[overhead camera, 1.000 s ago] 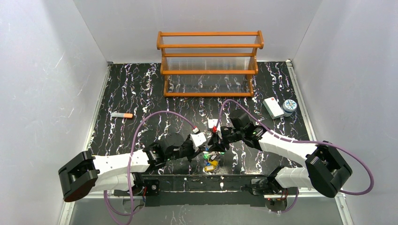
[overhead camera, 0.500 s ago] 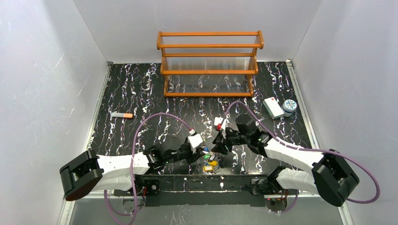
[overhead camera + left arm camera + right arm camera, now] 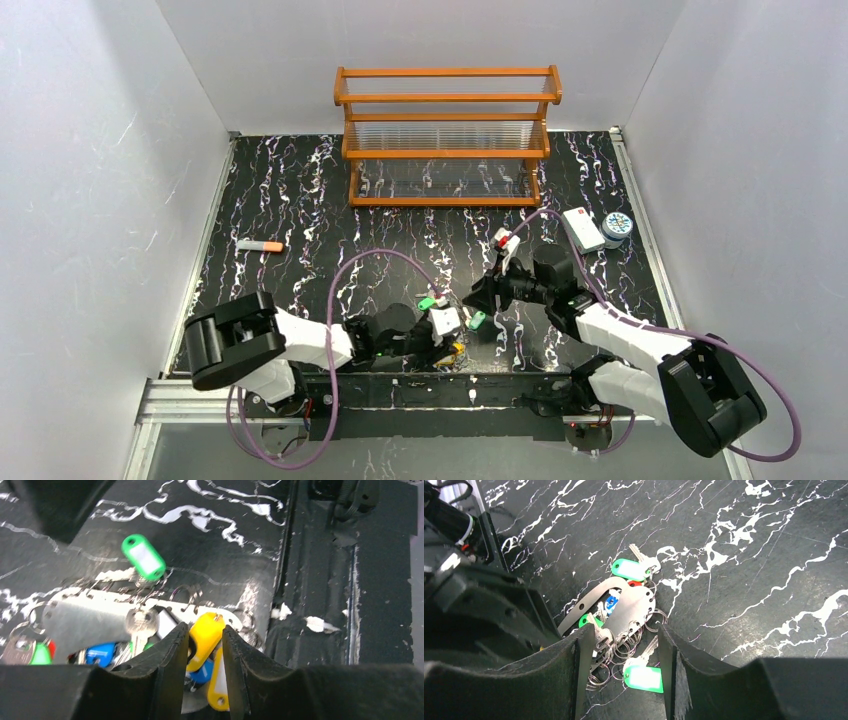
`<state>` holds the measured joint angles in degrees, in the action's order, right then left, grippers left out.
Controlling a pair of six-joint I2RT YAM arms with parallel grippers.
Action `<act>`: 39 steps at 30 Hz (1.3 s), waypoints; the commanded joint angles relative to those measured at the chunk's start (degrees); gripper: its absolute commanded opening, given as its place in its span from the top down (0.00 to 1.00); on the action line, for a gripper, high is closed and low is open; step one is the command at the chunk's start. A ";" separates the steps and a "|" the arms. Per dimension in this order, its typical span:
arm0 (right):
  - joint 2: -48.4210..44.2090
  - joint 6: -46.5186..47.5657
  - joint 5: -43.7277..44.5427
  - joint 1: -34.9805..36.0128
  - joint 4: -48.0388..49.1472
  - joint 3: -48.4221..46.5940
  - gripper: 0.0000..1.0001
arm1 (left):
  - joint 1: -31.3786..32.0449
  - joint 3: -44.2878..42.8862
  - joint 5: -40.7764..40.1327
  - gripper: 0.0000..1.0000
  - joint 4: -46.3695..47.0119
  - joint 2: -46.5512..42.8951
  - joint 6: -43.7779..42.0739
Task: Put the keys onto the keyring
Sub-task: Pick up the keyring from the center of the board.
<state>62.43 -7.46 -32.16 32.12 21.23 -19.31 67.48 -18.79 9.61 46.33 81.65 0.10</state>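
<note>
The keys lie in a bunch on the black marbled table near its front edge, on small wire rings along the keyring [image 3: 629, 607], a flat silver oval. In the right wrist view I see green tags [image 3: 630, 570], [image 3: 644, 677] and a blue one [image 3: 611, 601]. My left gripper [image 3: 205, 630] hovers low over the bunch, its jaws a little apart, with a yellow tag [image 3: 206, 636] showing in the gap. My right gripper [image 3: 624, 630] stands open above the rings and holds nothing. From above, the left gripper [image 3: 447, 330] and right gripper [image 3: 478, 297] flank the keys [image 3: 452, 347].
A wooden rack [image 3: 447, 135] stands at the back. A white box [image 3: 580, 229] and a round tin [image 3: 617, 227] sit at the right, an orange-tipped stick [image 3: 260, 245] at the left. The black base rail [image 3: 320, 580] runs right beside the keys.
Both grippers opened and drew apart from where they met. The left dropped back toward the front edge, the right pulled away toward the rack and to the right. The bunch now lies on the table.
</note>
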 commanded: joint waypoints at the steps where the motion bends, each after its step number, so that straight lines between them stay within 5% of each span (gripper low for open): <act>1: -1.80 -3.32 -2.08 -1.40 3.62 1.24 0.42 | 3.48 -4.74 -3.03 0.70 3.02 3.45 -3.59; 21: -3.28 -2.83 -2.99 -1.82 2.32 1.43 0.42 | 6.77 -9.10 -15.23 0.79 2.58 10.57 -5.06; 27: -3.28 -2.37 -3.45 -1.80 1.96 1.00 0.42 | 7.04 -8.55 -16.04 1.00 0.98 9.43 -6.48; 39: -3.03 5.67 -12.45 -1.80 -3.27 -3.53 0.39 | 6.98 -2.25 -23.29 1.00 -0.44 -5.21 -3.53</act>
<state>60.31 -6.24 -38.48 30.48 18.24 -19.75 74.22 -23.99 -8.54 45.89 83.57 -4.86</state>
